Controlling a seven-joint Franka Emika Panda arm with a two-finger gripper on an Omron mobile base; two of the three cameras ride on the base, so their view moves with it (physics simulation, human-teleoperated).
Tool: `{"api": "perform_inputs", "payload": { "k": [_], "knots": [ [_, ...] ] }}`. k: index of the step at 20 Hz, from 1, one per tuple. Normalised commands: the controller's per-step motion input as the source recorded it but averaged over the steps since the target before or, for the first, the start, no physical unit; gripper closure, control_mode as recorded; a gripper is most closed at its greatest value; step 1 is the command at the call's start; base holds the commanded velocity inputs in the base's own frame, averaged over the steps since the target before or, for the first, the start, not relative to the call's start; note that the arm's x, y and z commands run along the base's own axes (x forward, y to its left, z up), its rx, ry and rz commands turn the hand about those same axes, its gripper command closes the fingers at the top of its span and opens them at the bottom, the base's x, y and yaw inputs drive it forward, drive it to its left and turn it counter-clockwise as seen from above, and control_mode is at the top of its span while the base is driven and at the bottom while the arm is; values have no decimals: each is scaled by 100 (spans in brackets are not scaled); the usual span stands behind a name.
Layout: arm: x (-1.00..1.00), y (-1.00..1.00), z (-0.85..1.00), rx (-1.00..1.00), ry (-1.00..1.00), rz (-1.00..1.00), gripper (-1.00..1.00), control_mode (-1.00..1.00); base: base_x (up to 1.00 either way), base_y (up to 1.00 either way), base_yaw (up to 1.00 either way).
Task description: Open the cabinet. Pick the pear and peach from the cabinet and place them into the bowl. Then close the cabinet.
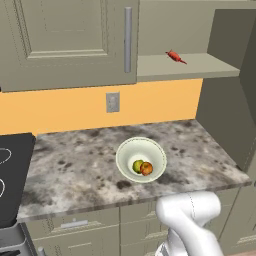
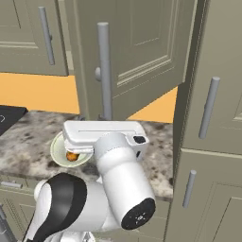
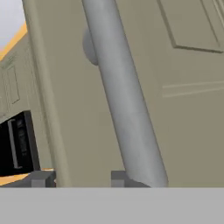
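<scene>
Two fruits sit in the bowl (image 1: 141, 159) on the counter (image 1: 75, 170): the pear (image 1: 137, 166) and the peach (image 1: 146, 168), touching. We see no writing on anything. One cabinet (image 1: 65, 40) door (image 2: 142, 52) stands open, and a red thing (image 1: 175, 56) lies on its shelf (image 1: 185, 66). We see our arm (image 2: 118, 179) bent up from low down, with the hand level and pointing at the door. Our gripper (image 3: 78, 178) is at the bottom end of the handle (image 3: 124, 105). One fingertip (image 3: 119, 178) touches the bar. We cannot tell if the fingers pinch it.
</scene>
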Motion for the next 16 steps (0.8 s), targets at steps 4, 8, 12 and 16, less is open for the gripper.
{"api": "perform_inputs", "payload": {
  "k": [4, 8, 12, 16],
  "knots": [
    [100, 62, -36, 18, -17, 8, -100, -100, 0, 0, 0],
    [100, 98, -28, 16, -22, 0, -100, -100, 0, 0, 0],
    [100, 100, -12, 14, -23, 0, -100, -100, 0, 0, 0],
    [100, 95, -11, 16, -21, -1, -100, -100, 0, 0, 0]
  ]
}}
